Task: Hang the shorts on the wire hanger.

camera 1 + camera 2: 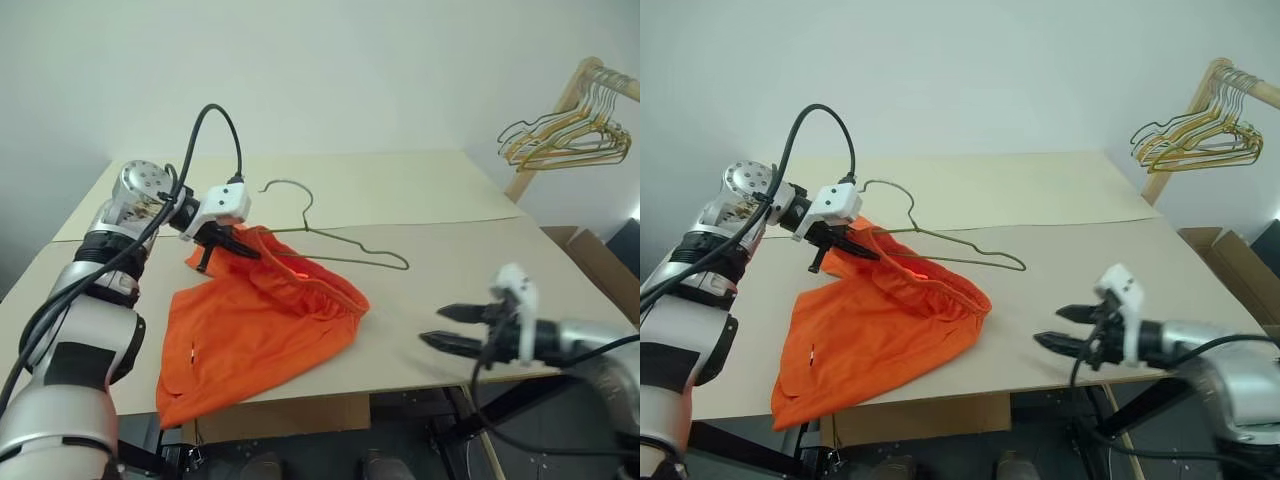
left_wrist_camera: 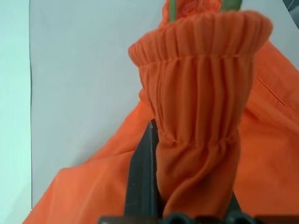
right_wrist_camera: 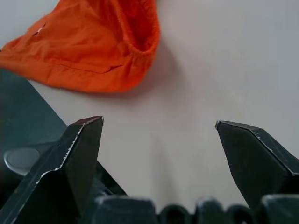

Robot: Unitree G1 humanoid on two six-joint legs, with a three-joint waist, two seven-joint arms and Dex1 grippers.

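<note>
on the table [image 1: 450, 260] we see the shorts [image 1: 250, 335] spread at about seven o'clock from its middle, waistband end lifted. at ten o'clock our left gripper [image 1: 228, 243] is clamped on that gathered waistband, with the wire hanger [image 1: 340, 240] threaded in there. our right gripper [image 1: 447, 327] hangs at four o'clock, fingers wide apart, empty.

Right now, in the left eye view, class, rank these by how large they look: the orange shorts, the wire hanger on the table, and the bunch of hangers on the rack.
1. the shorts, clearly largest.
2. the wire hanger.
3. the bunch of hangers, which looks smallest, though it hangs farther from the camera, so its true size against the wire hanger is unsure.
</note>
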